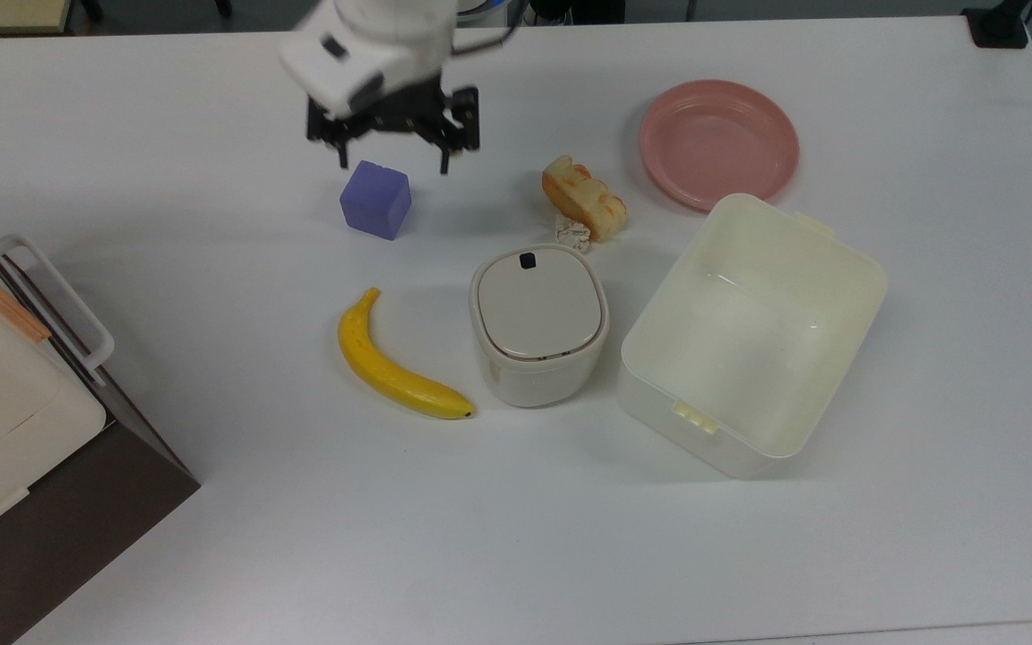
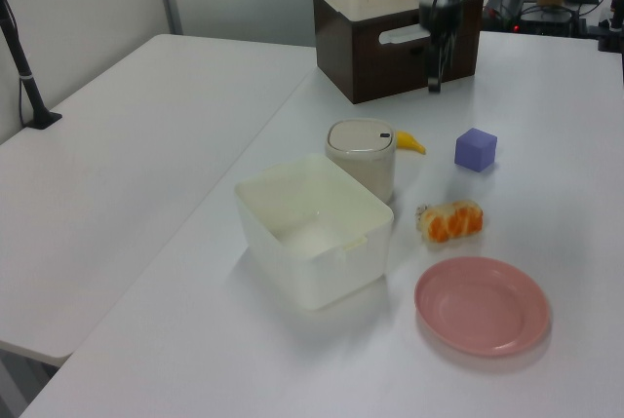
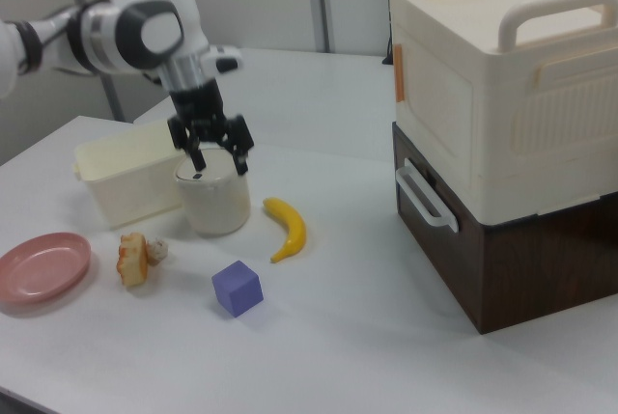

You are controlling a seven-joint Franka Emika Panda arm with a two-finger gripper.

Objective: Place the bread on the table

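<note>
Bread [image 1: 584, 197] resting on white counter [image 1: 167, 161] beside pink plate [image 1: 718, 141]; pincer [image 1: 392, 163] spread apart, empty, above purple cube [image 1: 376, 199]. Placement apparently complete; next, retreat only.

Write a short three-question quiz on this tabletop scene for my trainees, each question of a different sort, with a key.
1. True or false: the bread lies on the pink plate.
2. Multiple choice: in the top view, which thing sits just below the claw? A. the banana B. the purple cube C. the open white box
3. Fill in: the claw's fingers are ____ and hold nothing.

Key
1. False. It rests on the table, beside a small paper wad, apart from the plate.
2. B
3. open
</note>
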